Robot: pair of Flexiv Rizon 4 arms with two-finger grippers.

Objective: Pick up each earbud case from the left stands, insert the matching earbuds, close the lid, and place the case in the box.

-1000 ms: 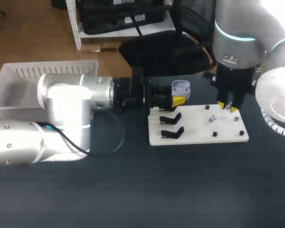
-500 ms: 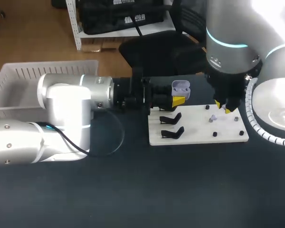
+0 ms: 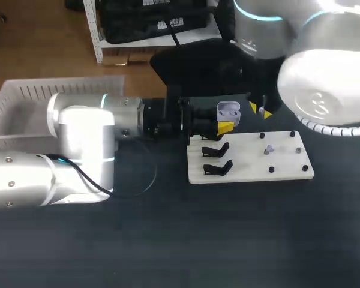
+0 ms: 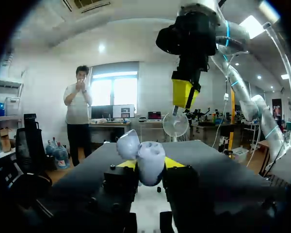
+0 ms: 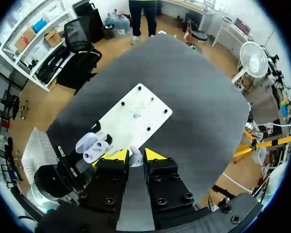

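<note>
My left gripper is shut on a lavender earbud case and holds it off the board's far left corner with its lid open. In the left wrist view the case sits between my yellow tips. My right gripper hangs just right of the case, shut on a small pale earbud between its fingers. From the left wrist it shows above and beyond the case as yellow tips. Another earbud rests on the white board.
Three black stands stand on the board's left part, and small black pegs dot its right part. A white slatted basket is at the table's far left. Dark tabletop stretches in front of the board.
My right arm has risen from over the board's pegs and swung left and back toward the open case, with the earbud in its fingers. The left arm and case have not moved.
</note>
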